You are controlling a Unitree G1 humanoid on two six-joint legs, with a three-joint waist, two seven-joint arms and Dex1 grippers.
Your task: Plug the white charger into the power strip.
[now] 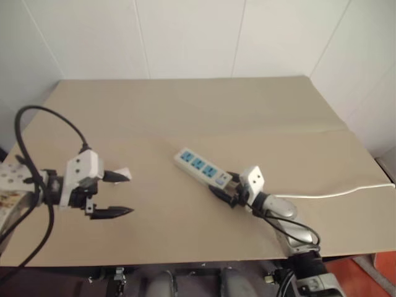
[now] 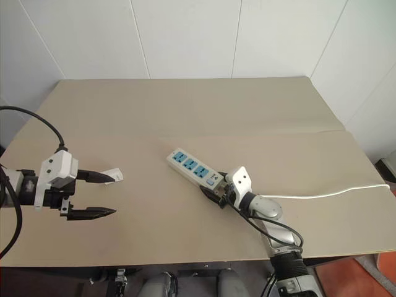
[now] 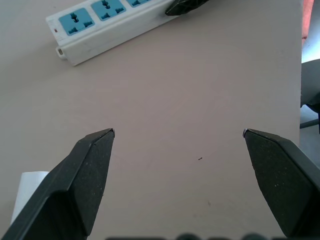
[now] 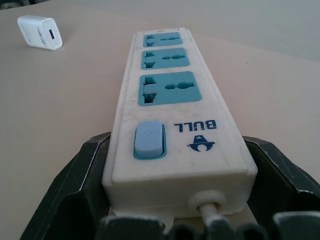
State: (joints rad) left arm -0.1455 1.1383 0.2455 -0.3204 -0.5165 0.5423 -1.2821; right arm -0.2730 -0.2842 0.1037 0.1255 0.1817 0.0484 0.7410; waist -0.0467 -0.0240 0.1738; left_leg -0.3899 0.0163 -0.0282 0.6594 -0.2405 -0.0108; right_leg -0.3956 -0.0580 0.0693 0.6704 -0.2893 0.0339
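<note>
Head views: beige worktop (image 1: 185, 111) against a white panelled wall (image 1: 185, 37). One power strip (image 1: 202, 166) lies diagonally near the worktop's middle, three blue sockets, cord (image 1: 334, 193) trailing to the right edge. One white charger (image 2: 112, 176) lies toward the left edge, just beside the left gripper (image 2: 99, 195), whose fingers stand wide apart, holding nothing

Left wrist view: both fingertips (image 3: 95, 150) spread wide above bare worktop; charger corner beside one finger

Right wrist view: right gripper (image 4: 175, 150) straddles the strip's switch end, one finger either side, close against it; contact unclear
</note>
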